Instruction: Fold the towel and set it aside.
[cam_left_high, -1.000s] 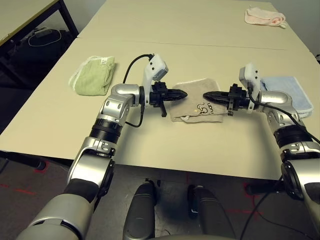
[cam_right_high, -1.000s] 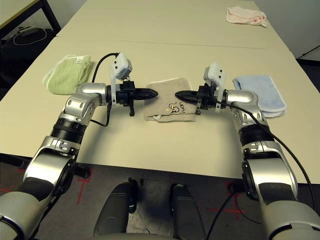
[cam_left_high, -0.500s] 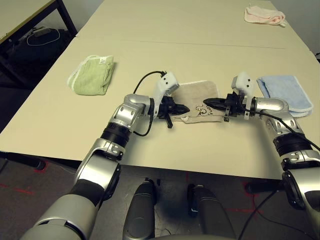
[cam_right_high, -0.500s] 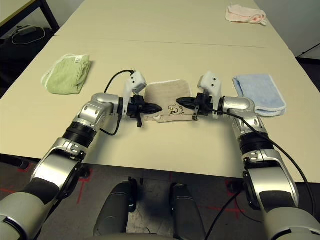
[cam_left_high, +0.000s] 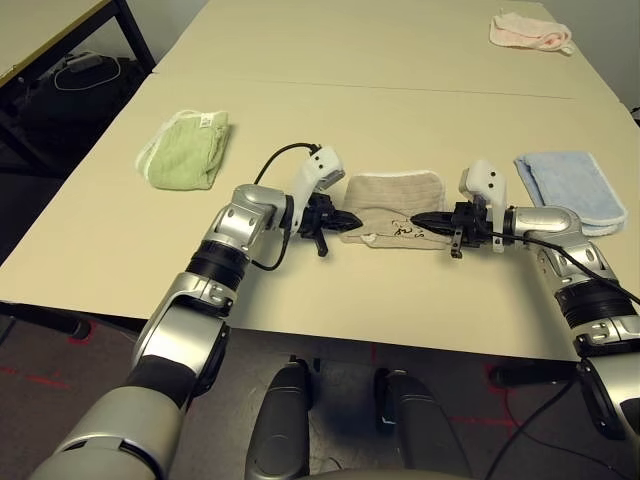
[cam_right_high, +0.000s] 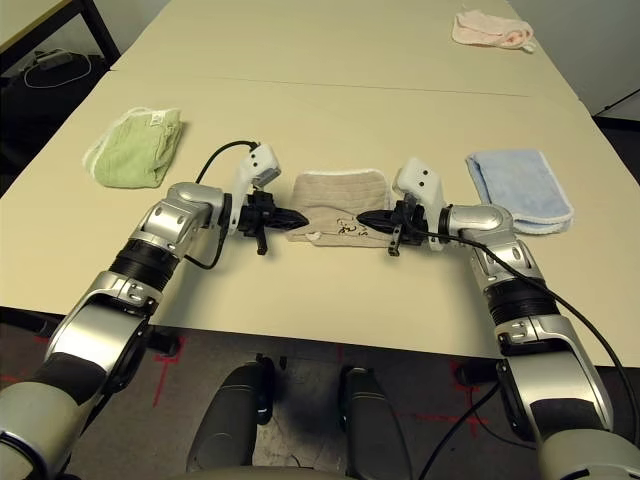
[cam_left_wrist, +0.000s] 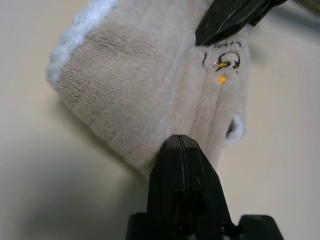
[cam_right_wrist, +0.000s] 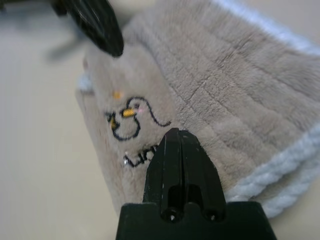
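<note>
The towel (cam_left_high: 392, 198) lies folded in a small beige block at the table's middle, its white edging on the far side and an embroidered duck (cam_right_wrist: 127, 117) on its near flap. My left gripper (cam_left_high: 352, 219) is shut, its tip against the towel's near left corner (cam_left_wrist: 150, 160). My right gripper (cam_left_high: 418, 217) is shut too, with its tip resting on the near right part by the duck. The two tips point at each other across the near flap, a short gap apart. I see no cloth between either pair of fingers.
A light green folded towel (cam_left_high: 185, 150) lies at the left, and a light blue one (cam_left_high: 572, 185) at the right, just beyond my right forearm. A pink cloth (cam_left_high: 530, 32) sits far back right. The table's front edge (cam_left_high: 330, 335) runs close below both arms.
Both shut grippers have come down from above the towel to its near flap and moved slightly farther apart. The towel now lies flatter, with its white far edge showing.
</note>
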